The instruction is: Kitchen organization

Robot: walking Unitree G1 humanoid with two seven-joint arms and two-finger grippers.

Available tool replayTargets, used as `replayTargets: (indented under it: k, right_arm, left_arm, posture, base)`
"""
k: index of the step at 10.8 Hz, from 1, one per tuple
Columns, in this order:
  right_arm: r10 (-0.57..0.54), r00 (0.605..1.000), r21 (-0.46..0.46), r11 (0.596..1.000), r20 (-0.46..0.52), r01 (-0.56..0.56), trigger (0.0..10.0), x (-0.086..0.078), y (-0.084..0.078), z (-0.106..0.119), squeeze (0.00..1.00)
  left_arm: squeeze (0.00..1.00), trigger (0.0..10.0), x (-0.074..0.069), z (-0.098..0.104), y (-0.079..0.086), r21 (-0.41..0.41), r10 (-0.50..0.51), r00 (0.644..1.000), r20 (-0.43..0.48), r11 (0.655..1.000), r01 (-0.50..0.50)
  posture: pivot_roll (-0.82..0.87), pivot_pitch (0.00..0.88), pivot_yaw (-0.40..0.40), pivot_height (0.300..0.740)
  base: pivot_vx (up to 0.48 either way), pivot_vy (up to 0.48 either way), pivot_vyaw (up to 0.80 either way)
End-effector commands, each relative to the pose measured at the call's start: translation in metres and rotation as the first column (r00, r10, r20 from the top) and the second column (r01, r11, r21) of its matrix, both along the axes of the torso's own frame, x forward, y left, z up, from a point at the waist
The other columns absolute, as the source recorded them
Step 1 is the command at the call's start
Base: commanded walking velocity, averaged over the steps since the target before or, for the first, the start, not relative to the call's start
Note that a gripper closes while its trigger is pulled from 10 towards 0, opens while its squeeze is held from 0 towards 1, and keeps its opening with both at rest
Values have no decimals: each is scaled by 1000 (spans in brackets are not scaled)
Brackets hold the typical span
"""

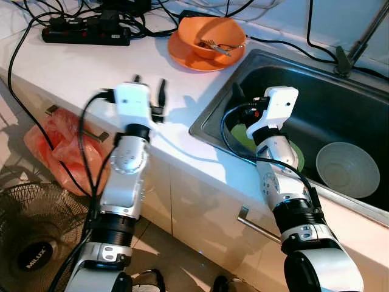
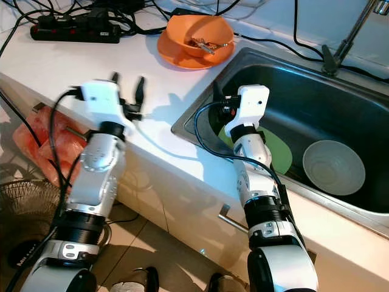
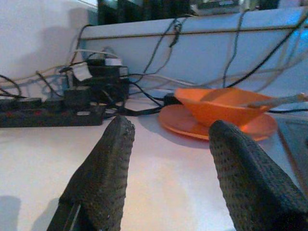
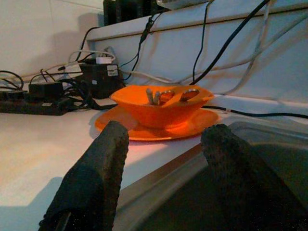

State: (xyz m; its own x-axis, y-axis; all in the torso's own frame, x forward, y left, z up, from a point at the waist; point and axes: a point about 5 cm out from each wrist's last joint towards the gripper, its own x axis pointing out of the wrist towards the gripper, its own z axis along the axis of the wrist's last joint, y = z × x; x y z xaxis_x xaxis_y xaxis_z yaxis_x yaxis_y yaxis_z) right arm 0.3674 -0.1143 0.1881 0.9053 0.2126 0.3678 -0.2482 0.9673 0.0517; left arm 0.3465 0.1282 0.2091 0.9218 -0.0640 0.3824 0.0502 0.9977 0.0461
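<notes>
Now we hold both grippers, left (image 3: 168, 168) and right (image 4: 163, 173), with fingers wide and empty, facing the orange plastic bowl (image 1: 209, 36) on its orange plate (image 1: 182, 55) on the white desk (image 1: 79, 67).

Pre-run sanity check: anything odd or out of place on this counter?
Yes: a black power strip and tangled black cables lie on the white countertop near the steel sink, with cords trailing past the rim. The orange bowl holding cutlery sits upright on its orange plate.
</notes>
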Motion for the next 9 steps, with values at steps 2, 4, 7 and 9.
replayTargets:
  k: [2,4,7,9]
  right_arm:
    - [-5,1000,16,1000,-11,5,10000,-2,-3,-3,0]
    - [-2,1000,15,1000,-25,2,10000,-1,-3,-4,0]
    - [2,1000,14,1000,-3,-2,10000,-2,-1,1,0]
    - [3,1000,17,1000,-4,-3,10000,-2,0,1,0]
  left_arm:
    - [0,10000,0,-5,-2,-11,6,1000,-14,1000,-6]
    - [0,10000,1,-7,-4,-13,8,1000,-24,1000,-8]
    - [0,10000,1,-9,-5,-5,9,999,-33,1000,-9]
    - [0,10000,2,-9,-4,-2,9,999,-37,1000,-9]
  posture:
    - [72,119,-34,740]
    - [75,112,-36,740]
    - [78,109,-39,740]
    - [78,114,-39,740]
  base:
    - [0,0,0]
    - [0,300,-400]
    - [0,321,0]
    - [0,399,0]
